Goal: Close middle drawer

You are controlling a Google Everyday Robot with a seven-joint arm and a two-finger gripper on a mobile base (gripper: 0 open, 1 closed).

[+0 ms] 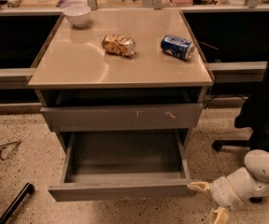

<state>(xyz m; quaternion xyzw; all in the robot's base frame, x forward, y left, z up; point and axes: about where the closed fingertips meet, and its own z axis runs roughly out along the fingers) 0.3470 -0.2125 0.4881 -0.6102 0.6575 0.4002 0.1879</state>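
Glossy beige desk (78, 64): white bowl (77, 14), crumpled golden can (118, 45) and blue can (177, 46) on top. Wide grey handle-less middle drawer (120, 190): pulled out, interior bare. My pincer (209, 201): fingers spread, gripping nothing, just beside the drawer's right front corner, above the speckled floor (13, 125).

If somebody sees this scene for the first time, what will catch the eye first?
The middle drawer stands pulled far out, low at the front of the grey cabinet. The robot's pale gripper is at the drawer's right front corner, in the lower right of the view, with its fingers spread. On the beige top lie a blue can and a crumpled brownish can, with a white bowl at the back left.
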